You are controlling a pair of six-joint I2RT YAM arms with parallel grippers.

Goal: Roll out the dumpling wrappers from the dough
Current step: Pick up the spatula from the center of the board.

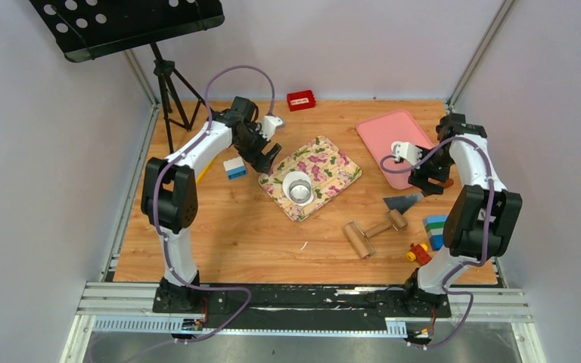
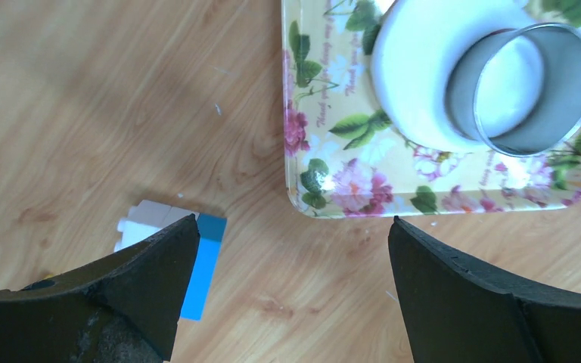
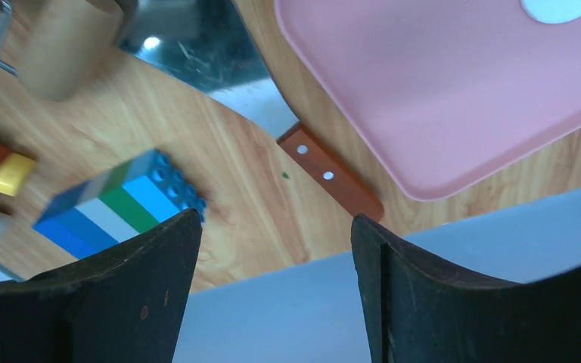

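Observation:
A flattened round of white dough [image 2: 416, 76] lies on the floral tray [image 2: 333, 174], with a metal ring cutter [image 2: 567, 83] standing on it. In the top view the dough [image 1: 295, 179] and ring cutter [image 1: 301, 198] sit mid-tray [image 1: 340, 170]. My left gripper [image 2: 293, 227] is open and empty over bare wood just off the tray's near-left corner [image 1: 266, 161]. A white disc, seemingly a dumpling wrapper [image 3: 560, 6], shows on the pink tray [image 3: 454, 98]. My right gripper [image 3: 276, 219] is open and empty by the scraper's brown handle [image 3: 333, 172], at the table's right side [image 1: 433, 181].
A white-and-blue block [image 2: 200, 261] lies beside my left finger. A wooden rolling pin [image 1: 374, 231] and the metal scraper [image 1: 402, 201] lie right of centre. Coloured blocks [image 1: 434, 227] and a red-yellow toy [image 1: 418, 253] sit at the right edge. A red box [image 1: 300, 99] is at the back.

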